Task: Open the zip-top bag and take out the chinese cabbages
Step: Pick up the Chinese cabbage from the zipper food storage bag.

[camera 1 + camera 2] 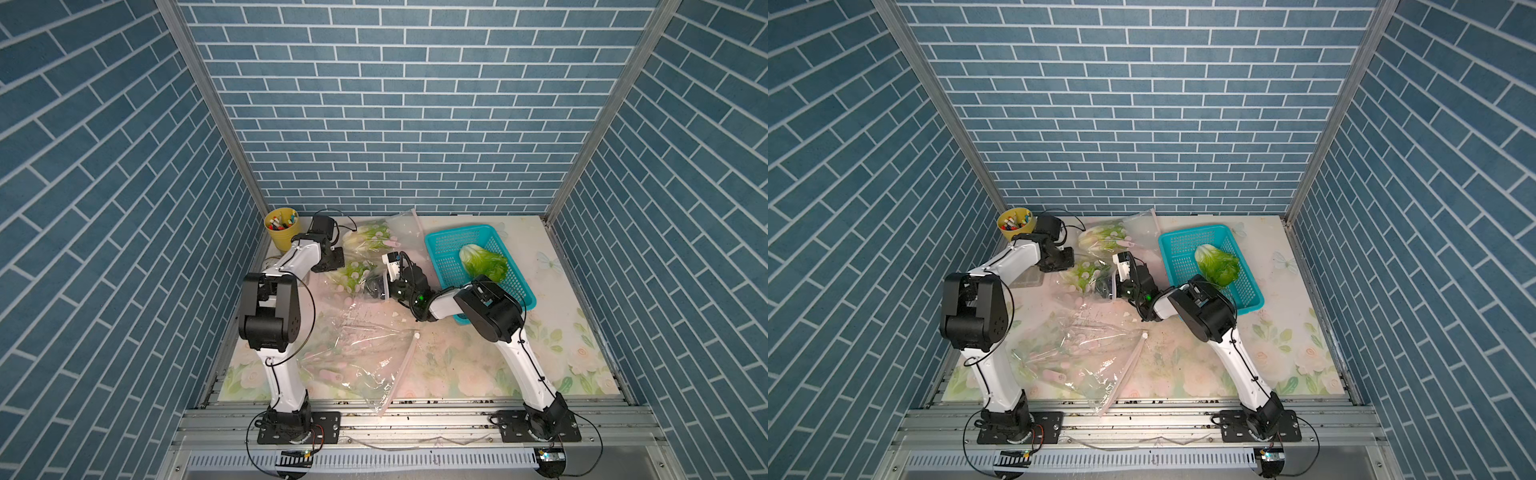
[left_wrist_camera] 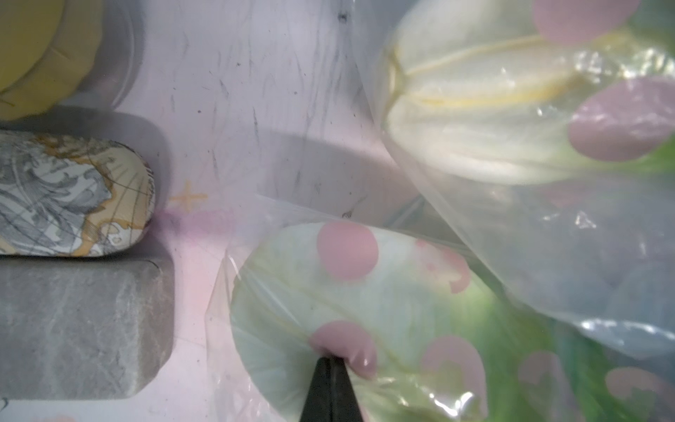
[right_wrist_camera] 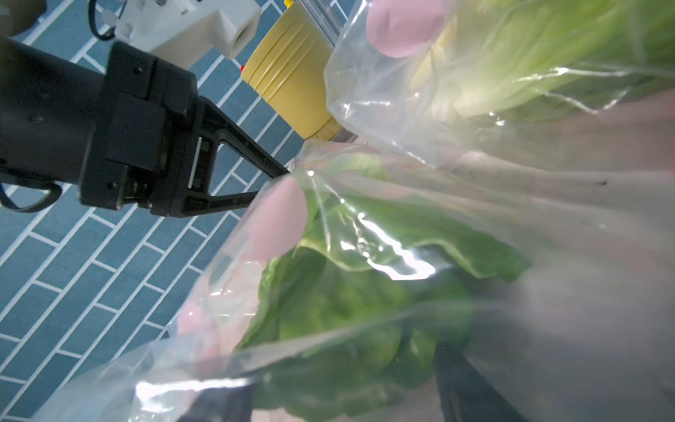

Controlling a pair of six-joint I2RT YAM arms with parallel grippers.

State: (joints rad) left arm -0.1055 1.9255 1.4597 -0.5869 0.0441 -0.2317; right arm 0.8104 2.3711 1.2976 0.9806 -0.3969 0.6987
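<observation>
Left wrist view is showing the left gripper [image 2: 330,361] clenching the clear pink-dotted plastic zip-top bag [image 2: 529,263], a pale-green oval chinese cabbage [image 2: 292,303] lying just ahead; right gripper [image 3: 347,369], released, is straddling its leaves.

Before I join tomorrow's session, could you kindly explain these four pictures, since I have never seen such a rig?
Two robot arms work at a table. Two pictures look down from overhead; two come from wrist cameras. One cabbage lies in the teal basket; the far cabbage and near cabbage sit in dotted bags. An empty bag and yellow pen cup are there too. The left hand is shut on the near bag; the right hand is at it, jaws apart.
</observation>
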